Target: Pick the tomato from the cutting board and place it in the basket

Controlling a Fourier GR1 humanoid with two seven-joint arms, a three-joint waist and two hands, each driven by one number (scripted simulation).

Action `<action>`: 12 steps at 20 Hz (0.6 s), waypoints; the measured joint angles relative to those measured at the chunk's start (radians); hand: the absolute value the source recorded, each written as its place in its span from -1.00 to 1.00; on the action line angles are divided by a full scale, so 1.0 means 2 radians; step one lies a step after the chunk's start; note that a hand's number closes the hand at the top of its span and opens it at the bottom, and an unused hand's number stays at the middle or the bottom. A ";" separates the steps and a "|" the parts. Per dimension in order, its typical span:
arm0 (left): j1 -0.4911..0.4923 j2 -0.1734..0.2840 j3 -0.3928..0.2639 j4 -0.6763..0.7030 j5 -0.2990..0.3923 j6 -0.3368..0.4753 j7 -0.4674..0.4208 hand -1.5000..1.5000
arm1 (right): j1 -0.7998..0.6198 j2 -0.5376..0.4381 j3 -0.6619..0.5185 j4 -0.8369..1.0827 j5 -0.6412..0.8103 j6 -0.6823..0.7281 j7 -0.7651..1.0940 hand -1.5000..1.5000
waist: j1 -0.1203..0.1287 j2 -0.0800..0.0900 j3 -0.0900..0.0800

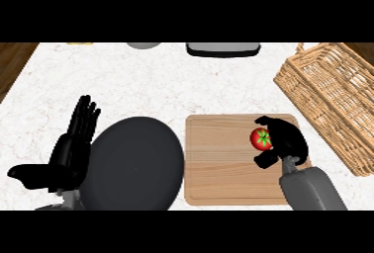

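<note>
Right hand (283, 141) open beside tomato (260, 138), cutting board (219, 163)

The tomato (260, 138) sits on the cutting board (219, 168), seemingly touching the right hand (283, 141); basket (332, 94) further right.

1 view only, taken from head height and aimed steeply down at the white counter (146, 79). Forearms enter from the lower edge. The cutting board (219, 168) sits at lower centre, close to the camera; the basket (332, 99) is cut by the right edge. A dark round plate (131, 163) fills the lower left. Objects at the top edge are cropped. No 2nd view to compare overlap.
</note>
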 measured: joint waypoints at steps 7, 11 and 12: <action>-0.013 0.002 0.011 0.013 0.001 -0.007 -0.006 0.00 | -0.019 -0.008 0.016 0.040 0.028 0.003 -0.047 1.00 | 0.000 -0.003 -0.002; -0.008 -0.001 0.012 0.012 -0.001 -0.010 -0.006 0.00 | -0.029 -0.001 0.021 0.043 0.048 0.008 -0.049 1.00 | 0.000 -0.002 -0.002; -0.015 -0.005 0.009 0.017 -0.004 -0.006 -0.005 0.00 | -0.033 0.001 0.023 0.047 0.054 0.007 -0.050 1.00 | -0.001 -0.002 -0.002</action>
